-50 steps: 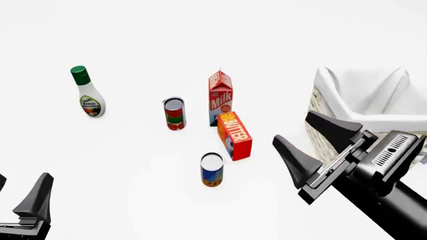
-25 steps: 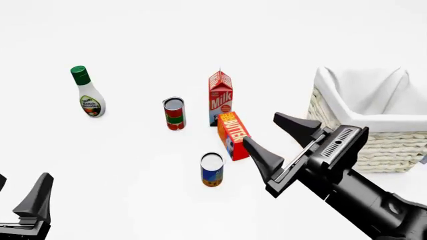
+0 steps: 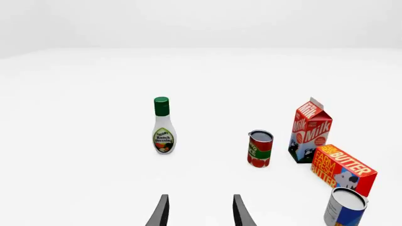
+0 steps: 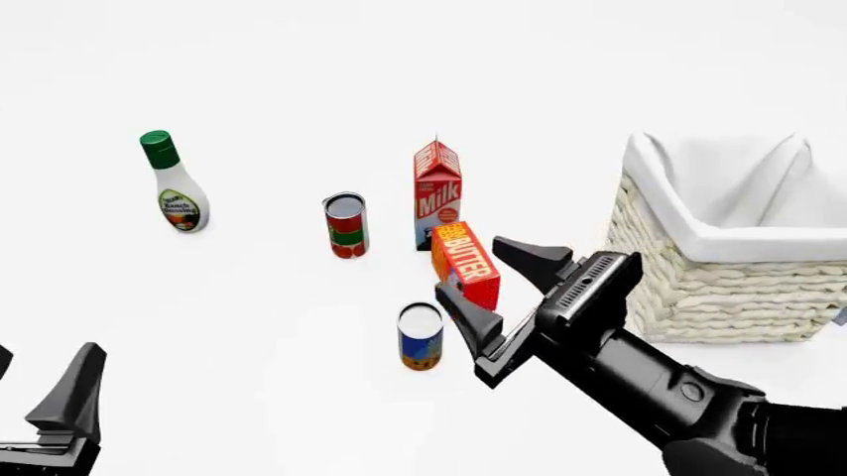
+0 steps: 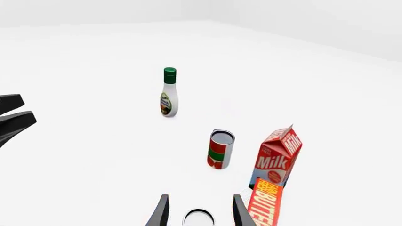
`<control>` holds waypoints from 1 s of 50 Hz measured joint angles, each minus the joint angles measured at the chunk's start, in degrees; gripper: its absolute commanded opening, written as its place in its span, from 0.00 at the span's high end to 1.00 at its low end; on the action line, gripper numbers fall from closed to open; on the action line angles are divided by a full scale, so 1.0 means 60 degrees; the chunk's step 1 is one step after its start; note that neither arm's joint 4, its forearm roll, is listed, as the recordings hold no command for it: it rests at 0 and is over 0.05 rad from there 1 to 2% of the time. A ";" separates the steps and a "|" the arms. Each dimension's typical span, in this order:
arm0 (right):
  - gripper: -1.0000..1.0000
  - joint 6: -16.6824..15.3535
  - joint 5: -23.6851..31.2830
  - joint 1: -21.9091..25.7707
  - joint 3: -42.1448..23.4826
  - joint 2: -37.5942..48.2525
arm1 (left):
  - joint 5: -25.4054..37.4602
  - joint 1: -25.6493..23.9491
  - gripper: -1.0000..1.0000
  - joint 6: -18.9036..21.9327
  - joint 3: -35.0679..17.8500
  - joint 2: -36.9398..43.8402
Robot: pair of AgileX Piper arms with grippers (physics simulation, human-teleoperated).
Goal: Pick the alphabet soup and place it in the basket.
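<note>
Spread wide and holding nothing, the right gripper (image 4: 510,283) hangs just beside the alphabet soup (image 4: 421,337), on the can's right and a little above it in the front view. In the right wrist view the can's silvery top (image 5: 198,218) sits between the two fingertips, so the approach looks lined up, though that view cuts off the can's body and I cannot judge how high the fingers are over it. The left gripper (image 4: 60,402) waits low at the near left, well apart from everything, its fingers parted and empty.

The soup stands upright on the white table (image 4: 265,327), near the front of the group. The basket (image 4: 721,288) sits well to its right.

The main risk is crowding. The butter box (image 4: 466,268) stands just behind and to the right of the soup, so the far finger could strike it during the descent, or nudge the can over if the fingers come down off-centre. A grip taken too high on the smooth can could also let it slip on the way to the basket.

The box reads "BUTTER", with "FARM FRESH" legible in the left wrist view. The carton (image 4: 438,193) reads "Milk". The green-capped bottle (image 4: 175,183) says "Ranch Dressing". The red-and-green can (image 4: 345,225) has lettering too small to read.
</note>
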 measured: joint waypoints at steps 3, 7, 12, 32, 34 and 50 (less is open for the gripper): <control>0.00 0.0011 -0.0121 0.0012 -0.0066 0.0272 | 0.0000 0.0000 0.00 0.0000 0.0000 0.0000; 0.00 0.0024 -0.0281 0.0017 -0.0143 0.0626 | 0.0000 0.0000 0.00 0.0000 0.0000 0.0000; 0.00 0.0044 -0.0448 0.0031 -0.0236 0.1026 | 0.0000 0.0000 0.00 0.0000 0.0000 0.0000; 0.00 0.0140 -0.0952 0.0031 -0.0597 0.2351 | 0.0000 0.0000 0.00 0.0000 0.0000 0.0000; 0.00 0.0147 -0.0987 0.0023 -0.0629 0.2455 | 0.0000 0.0000 0.00 0.0000 0.0000 0.0000; 0.00 0.0178 -0.1186 -0.0078 -0.0919 0.3232 | 0.0000 0.0000 0.00 0.0000 0.0000 0.0000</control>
